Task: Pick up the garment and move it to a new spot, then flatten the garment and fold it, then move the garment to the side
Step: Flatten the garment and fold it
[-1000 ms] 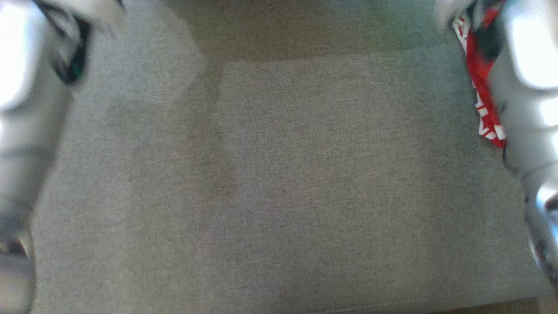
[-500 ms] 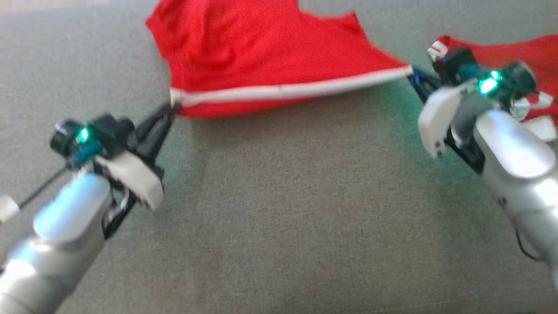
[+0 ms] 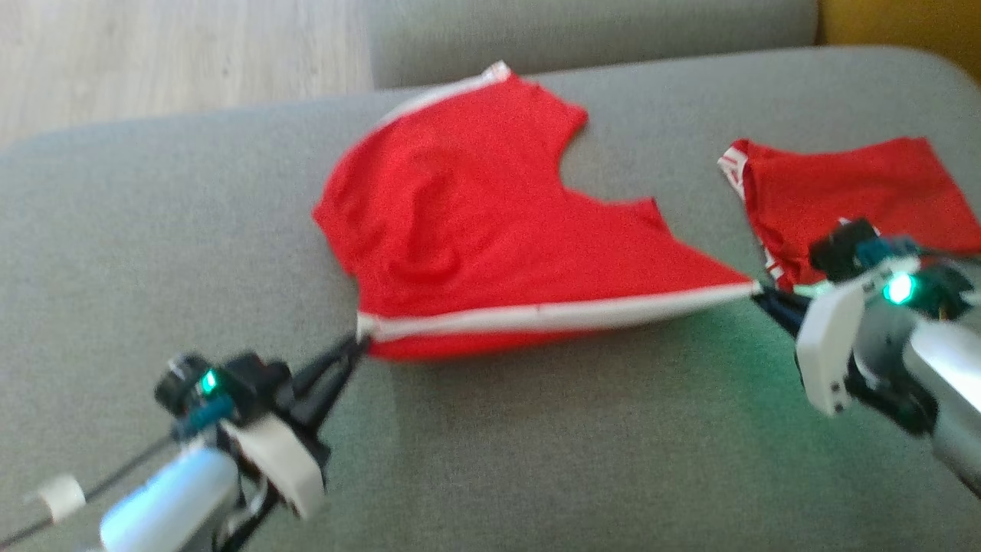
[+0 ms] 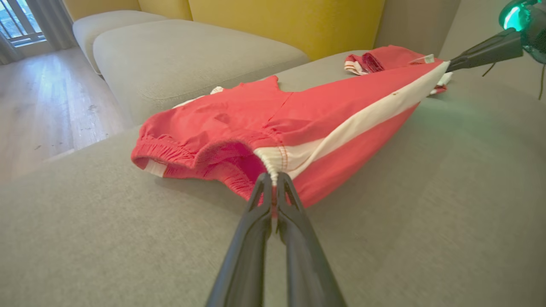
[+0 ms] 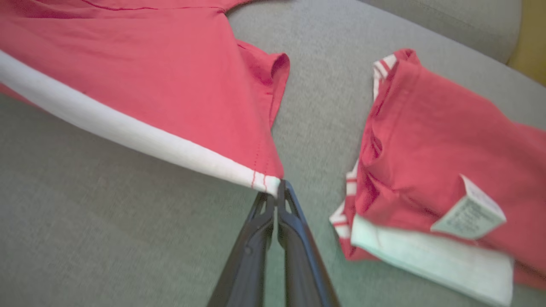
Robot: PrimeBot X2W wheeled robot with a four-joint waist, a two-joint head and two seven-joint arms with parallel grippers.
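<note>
Grey sofa cushion [image 3: 536,445] below, and the red garment [image 3: 475,230] lies across it, white-striped edge pulled taut: left tool [image 3: 359,343] clamped on the waistband corner, right tool [image 3: 759,290] clamped on the hem corner. Beside it a folded red piece [image 3: 843,192] shows a white tag [image 5: 469,209], print too blurred to read.

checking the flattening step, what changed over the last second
The head camera swung up from bare sofa cushion. Over the last half second the left end effector and right end effector drew the red shorts by their white-striped edge toward the robot, closer to the other red garment. Unchanged: both stay shut on that edge.
</note>
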